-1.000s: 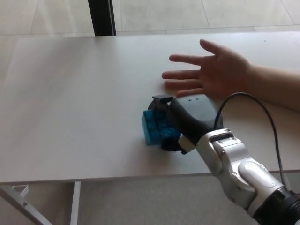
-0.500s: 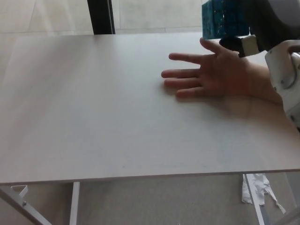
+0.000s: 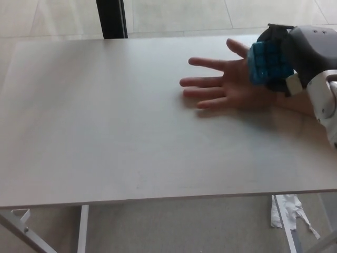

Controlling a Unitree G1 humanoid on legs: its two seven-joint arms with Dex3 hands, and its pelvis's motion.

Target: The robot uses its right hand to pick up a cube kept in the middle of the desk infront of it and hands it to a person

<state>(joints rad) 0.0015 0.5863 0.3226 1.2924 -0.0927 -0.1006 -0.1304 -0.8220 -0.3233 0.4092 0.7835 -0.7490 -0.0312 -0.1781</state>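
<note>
My right hand (image 3: 295, 52) is at the upper right of the head view, shut on the blue cube (image 3: 268, 63). The cube is studded and hangs just over the palm of a person's open hand (image 3: 226, 84), which lies flat on the desk with its fingers pointing left. I cannot tell whether the cube touches the palm. My silver forearm (image 3: 326, 100) runs off the right edge. My left hand does not show.
The pale desk (image 3: 105, 121) fills most of the view, its front edge near the bottom. A dark post (image 3: 111, 18) stands behind the far edge. White desk legs and crumpled paper (image 3: 287, 211) show on the floor below.
My right hand lifted the cube off the middle of the desk, swung it up to the top right, and has now lowered it towards the person's palm. The person's hand stayed still.
</note>
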